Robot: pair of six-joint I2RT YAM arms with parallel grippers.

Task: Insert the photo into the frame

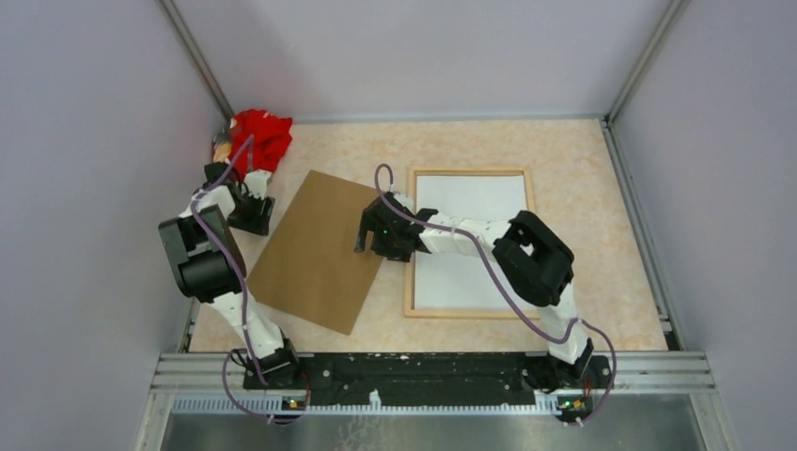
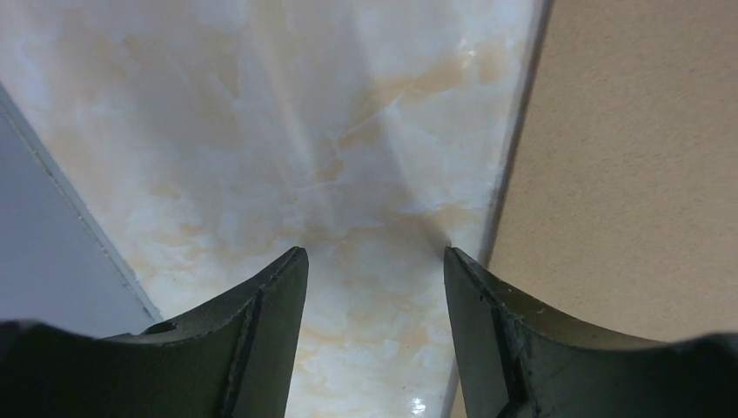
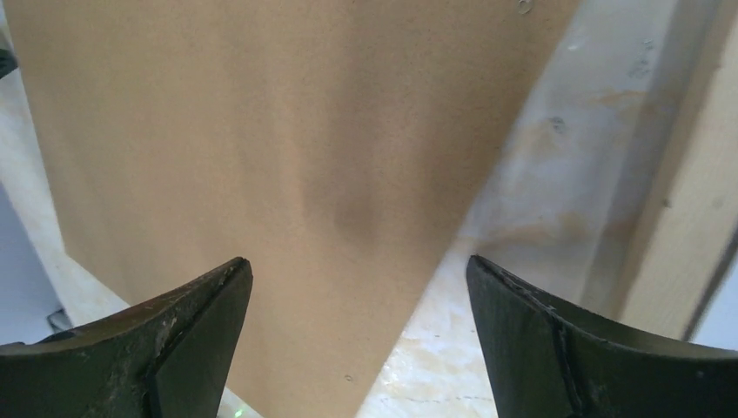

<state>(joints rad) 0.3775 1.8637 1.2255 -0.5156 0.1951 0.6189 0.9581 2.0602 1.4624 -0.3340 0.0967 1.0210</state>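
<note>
The light-wood frame (image 1: 470, 172) lies flat at the right of the table. Inside it the photo (image 1: 470, 202) lies white side up, and my right arm crosses its middle. A brown backing board (image 1: 315, 254) lies tilted to the frame's left. My right gripper (image 1: 368, 235) hangs open over the board's right edge. In the right wrist view the right gripper (image 3: 358, 261) has nothing between its fingers, with the board (image 3: 261, 131) below and the frame's wood (image 3: 687, 218) at the right. My left gripper (image 1: 252, 214) (image 2: 376, 252) stands open over bare table, its right finger by the board's (image 2: 627, 157) edge.
A red cloth (image 1: 263, 136) is bunched in the far left corner, just behind the left gripper. Grey walls close in the marbled table (image 1: 583, 188) on three sides. A metal rail (image 1: 423, 362) with the arm bases runs along the near edge.
</note>
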